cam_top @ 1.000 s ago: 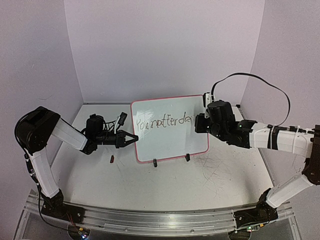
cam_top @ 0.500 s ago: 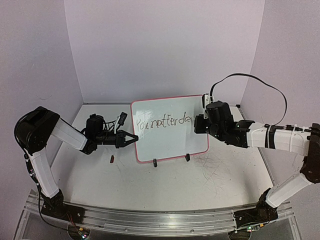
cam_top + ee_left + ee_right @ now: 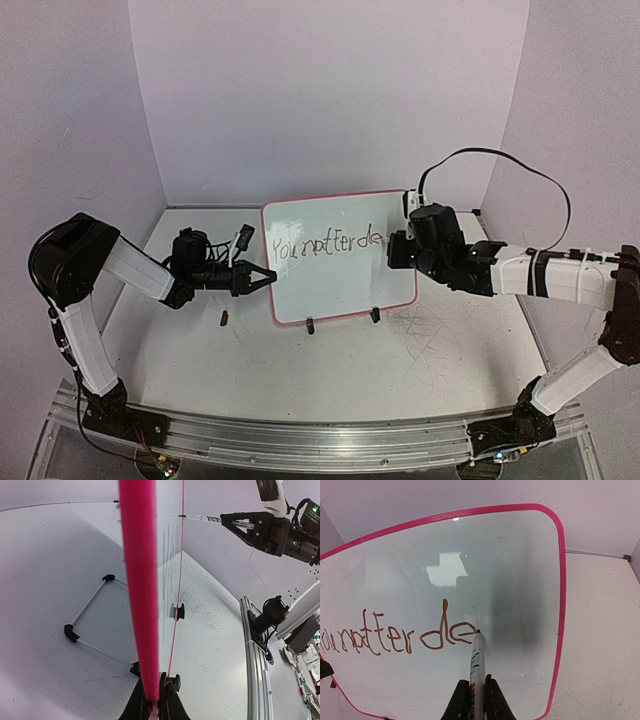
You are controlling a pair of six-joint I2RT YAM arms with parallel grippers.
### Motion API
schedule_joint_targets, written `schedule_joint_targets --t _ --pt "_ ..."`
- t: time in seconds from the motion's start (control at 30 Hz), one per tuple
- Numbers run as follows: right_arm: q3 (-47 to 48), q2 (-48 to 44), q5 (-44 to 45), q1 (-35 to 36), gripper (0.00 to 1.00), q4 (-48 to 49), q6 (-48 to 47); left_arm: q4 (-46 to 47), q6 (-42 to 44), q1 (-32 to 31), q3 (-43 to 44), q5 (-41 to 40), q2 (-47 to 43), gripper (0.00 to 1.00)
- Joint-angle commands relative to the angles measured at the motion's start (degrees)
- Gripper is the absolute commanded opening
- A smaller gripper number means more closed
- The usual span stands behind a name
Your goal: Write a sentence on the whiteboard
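The right hand (image 3: 477,686), clamped on a marker (image 3: 476,660), presses its tip to the whiteboard (image 3: 562,580) just ahead of its fingers. The sentence (image 3: 395,640) now ends in "de" and is still unfinished, while the left hand (image 3: 153,700) pinches the board's pink edge

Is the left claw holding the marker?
No, the left claw grips the whiteboard by its rim; the right claw holds the marker.

upright whiteboard (image 3: 340,290) blocks mid-table, left gripper (image 3: 268,277) and right gripper (image 3: 396,250) flanking its edges; passage along tabletop (image 3: 380,370) in front, beside small dark object (image 3: 224,319).
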Motion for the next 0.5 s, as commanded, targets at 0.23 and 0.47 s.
schedule_joint_targets --t 0.23,0.47 --pt "1.34 -0.29 4.73 -0.25 0.0 -0.27 1.05 -3.4 3.15 -0.47 1.78 -4.48 -0.44 0.0" --pt "1.65 0.03 4.45 -0.29 0.0 0.79 0.29 -3.5 3.15 -0.58 1.93 -4.39 -0.28 0.0"
